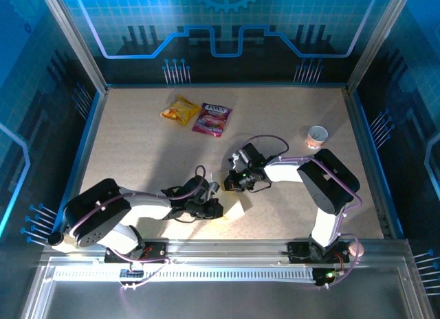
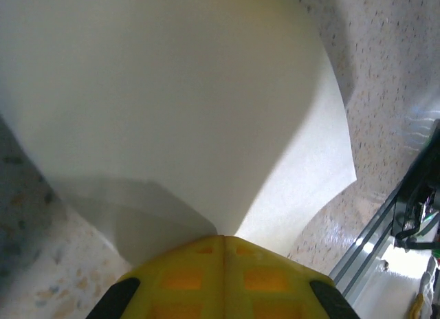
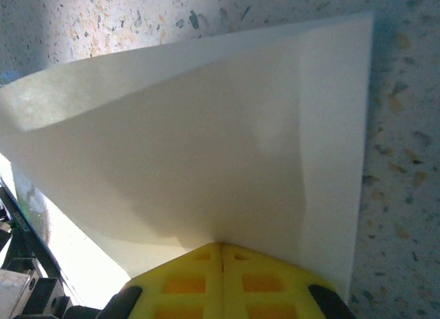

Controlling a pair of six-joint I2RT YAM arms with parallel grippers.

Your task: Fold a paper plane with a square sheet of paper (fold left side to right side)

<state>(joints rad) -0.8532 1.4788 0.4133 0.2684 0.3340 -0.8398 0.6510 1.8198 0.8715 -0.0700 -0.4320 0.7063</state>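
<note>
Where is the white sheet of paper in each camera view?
Top external: the sheet of paper is low centre, a small pale patch between the two arms' tips.
Left wrist: it spreads across the upper centre, running out from the shut yellow left hand.
Right wrist: it lies across the middle, pinched in the shut right hand.
Shared landmark: the speckled table under it.

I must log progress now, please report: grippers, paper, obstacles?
Left gripper, right gripper: shut on the paper. Paper curved, not flat. Yellow packet, pink packet, cup far off, clear.
</note>
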